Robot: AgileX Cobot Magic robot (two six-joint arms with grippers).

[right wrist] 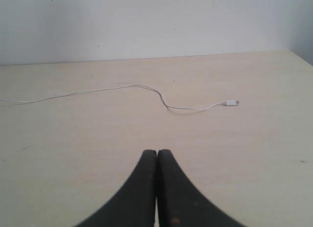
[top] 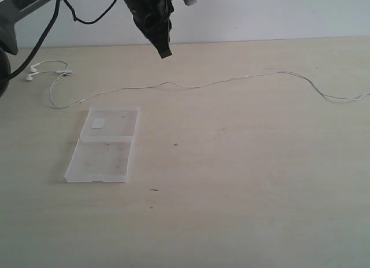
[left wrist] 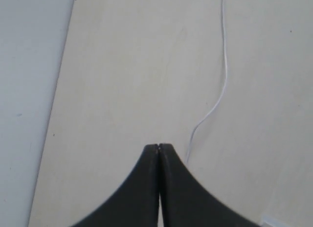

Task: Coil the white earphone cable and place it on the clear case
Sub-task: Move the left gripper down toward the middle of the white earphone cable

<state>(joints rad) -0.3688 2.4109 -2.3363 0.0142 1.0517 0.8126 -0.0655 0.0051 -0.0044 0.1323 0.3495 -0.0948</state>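
earphone cable [left wrist: 226,70] stretched out beside closed left claw [left wrist: 158,147], untouched

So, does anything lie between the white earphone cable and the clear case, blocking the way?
Nothing visible does. Only the table surface lies between the white earphone cable and the clear case. The cable's nearest loop lies just beyond the case's far corner, apart from it.

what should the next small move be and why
Probably open the left gripper and lower it to the cable beside it: the cable lies stretched out, uncoiled, off the case, and this gripper is shut and empty.
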